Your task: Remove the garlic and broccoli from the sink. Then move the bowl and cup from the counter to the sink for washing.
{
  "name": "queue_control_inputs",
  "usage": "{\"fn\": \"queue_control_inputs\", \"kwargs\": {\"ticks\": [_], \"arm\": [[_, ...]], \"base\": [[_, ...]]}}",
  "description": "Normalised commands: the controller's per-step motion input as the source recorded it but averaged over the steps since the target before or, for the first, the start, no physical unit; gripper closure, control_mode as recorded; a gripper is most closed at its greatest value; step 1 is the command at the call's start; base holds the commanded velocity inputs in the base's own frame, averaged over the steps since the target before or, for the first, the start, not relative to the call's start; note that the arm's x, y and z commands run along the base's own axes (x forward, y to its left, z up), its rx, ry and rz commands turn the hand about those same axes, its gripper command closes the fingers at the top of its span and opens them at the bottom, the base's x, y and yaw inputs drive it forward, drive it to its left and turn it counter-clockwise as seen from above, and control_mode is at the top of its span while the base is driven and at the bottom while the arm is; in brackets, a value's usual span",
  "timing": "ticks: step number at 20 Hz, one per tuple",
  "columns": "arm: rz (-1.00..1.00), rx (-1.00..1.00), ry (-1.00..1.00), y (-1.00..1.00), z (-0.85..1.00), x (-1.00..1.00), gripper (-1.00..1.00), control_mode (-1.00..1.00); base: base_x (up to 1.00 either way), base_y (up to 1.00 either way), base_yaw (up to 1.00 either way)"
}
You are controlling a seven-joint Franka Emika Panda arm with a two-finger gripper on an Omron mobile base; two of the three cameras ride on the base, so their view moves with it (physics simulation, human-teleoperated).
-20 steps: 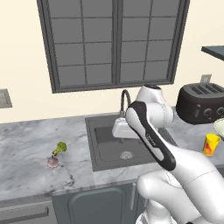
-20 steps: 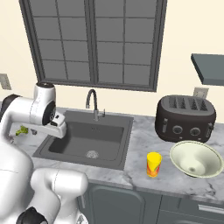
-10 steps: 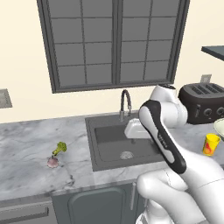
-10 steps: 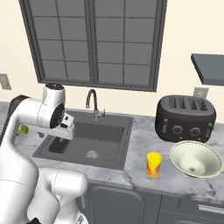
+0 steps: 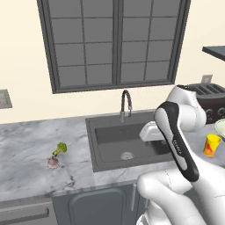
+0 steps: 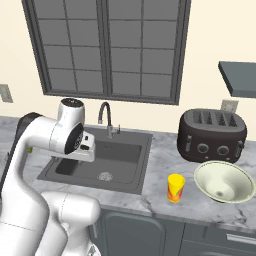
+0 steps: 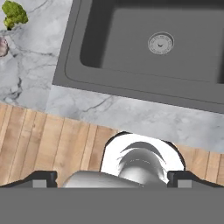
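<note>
The garlic [image 5: 52, 162] and the broccoli [image 5: 60, 149] lie side by side on the marble counter [image 5: 26, 147], left of the sink [image 5: 110, 147]. In the hand view the broccoli [image 7: 14, 14] and the garlic [image 7: 2, 46] sit at the top left, and the sink [image 7: 122, 43] holds just its drain disc. The yellow cup [image 6: 175, 188] and the wide bowl [image 6: 223, 181] stand on the counter right of the sink [image 6: 120, 155]. My gripper [image 5: 147, 132] hangs open and empty over the sink's left half, well short of the cup [image 5: 212, 145].
A dark gooseneck tap [image 6: 106, 117] rises behind the basin. A black toaster [image 6: 212, 135] stands at the back right, just behind the bowl. A window fills the wall above. The wooden floor [image 7: 52, 144] shows below the counter's front edge.
My arm has swung to the right, carrying the open gripper from the sink's left edge toward its middle. The garlic, broccoli, cup and bowl have stayed put.
</note>
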Motion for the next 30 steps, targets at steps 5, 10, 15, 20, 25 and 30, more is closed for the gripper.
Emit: {"fn": "queue_control_inputs", "kwargs": {"ticks": [5,10,15,20,25,30], "arm": [[0.01,0.02,-0.01,-0.36,0.09,-0.09,-1.0,-1.0],[0.0,0.0,0.0,-0.33,0.12,-0.09,-1.0,-1.0],[0.0,0.0,0.0,-0.37,0.09,-0.09,-1.0,-1.0],[0.0,0.0,0.0,-0.34,0.07,-0.03,-1.0,-1.0],[-0.02,0.0,0.0,-0.31,0.05,-0.03,-1.0,-1.0],[0.0,-0.02,0.0,-0.31,0.05,-0.02,-1.0,-1.0]], "base": [[0.0,0.0,0.0],[0.0,0.0,0.0],[0.0,0.0,0.0],[0.0,0.0,0.0],[0.0,0.0,0.0],[0.0,0.0,0.0]]}}
